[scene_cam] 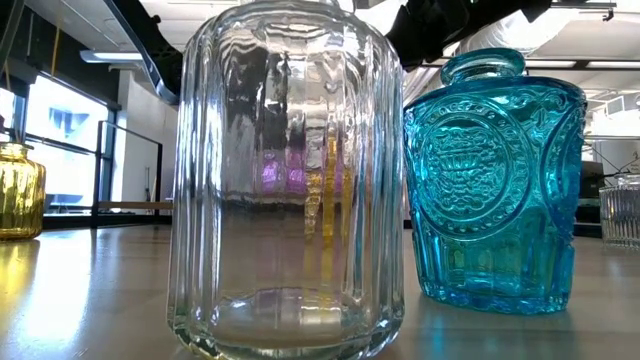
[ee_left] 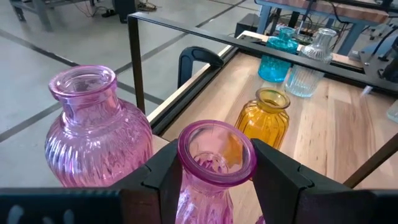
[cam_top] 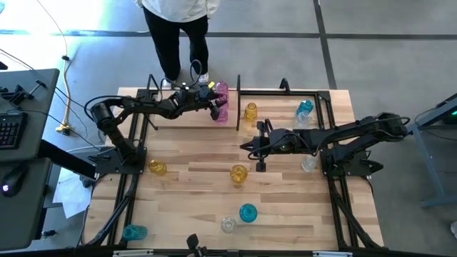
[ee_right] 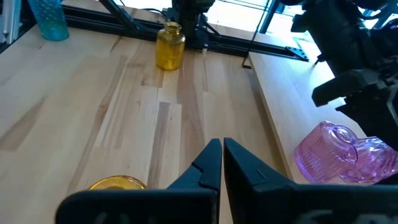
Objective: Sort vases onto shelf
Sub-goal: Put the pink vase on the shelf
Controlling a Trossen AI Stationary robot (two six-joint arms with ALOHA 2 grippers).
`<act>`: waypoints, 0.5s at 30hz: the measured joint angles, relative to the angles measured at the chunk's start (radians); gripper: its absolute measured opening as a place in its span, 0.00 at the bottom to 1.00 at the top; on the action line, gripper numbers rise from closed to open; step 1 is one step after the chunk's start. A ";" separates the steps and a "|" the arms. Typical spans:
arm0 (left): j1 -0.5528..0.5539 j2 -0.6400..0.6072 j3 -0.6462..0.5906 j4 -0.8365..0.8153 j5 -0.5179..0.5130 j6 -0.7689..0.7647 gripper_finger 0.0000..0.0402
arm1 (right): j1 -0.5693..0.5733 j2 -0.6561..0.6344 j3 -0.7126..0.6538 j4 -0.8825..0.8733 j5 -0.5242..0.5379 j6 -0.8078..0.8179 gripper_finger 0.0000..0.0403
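Note:
My left gripper [cam_top: 216, 107] reaches to the shelf [cam_top: 278, 127] at the table's far edge and is shut on a pink vase [ee_left: 214, 162]. A second pink vase [ee_left: 93, 127] stands right beside it. An amber vase [ee_left: 265, 118], a teal vase [ee_left: 277, 53] and a clear vase [ee_left: 308, 70] stand on the table, right of the shelf board. My right gripper [ee_right: 222, 158] hovers shut over the table's middle [cam_top: 250, 146]. More vases stand on the table: two amber [cam_top: 157, 168] [cam_top: 238, 173], two teal [cam_top: 248, 212] [cam_top: 133, 232] and two clear [cam_top: 228, 225] [cam_top: 308, 163]. My left gripper pinches the pink vase by its narrow neck [ee_left: 186, 177], just under the flared rim, one finger on each side. The fingers come in about level from the table's left. The vase stays upright; its base is hidden below the fingers.
A person stands just beyond the table's far edge [cam_top: 178, 36]. Thin black frame posts [ee_left: 134, 59] and rails edge the shelf. The arm mounts stand at the table's left [cam_top: 118, 153] and right [cam_top: 343, 160]. In the low view a clear vase [scene_cam: 290, 180] and a teal vase [scene_cam: 495, 180] fill the foreground.

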 joint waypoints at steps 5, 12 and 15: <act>0.000 0.000 0.000 0.000 -0.004 0.000 0.37 | 0.007 0.000 0.000 0.000 0.000 -0.004 0.00; 0.000 0.000 0.000 -0.001 -0.014 0.000 0.37 | 0.007 0.000 0.000 0.000 0.000 -0.004 0.00; 0.000 0.000 0.000 -0.003 -0.015 -0.001 0.37 | 0.007 0.000 0.000 0.000 0.000 -0.004 0.00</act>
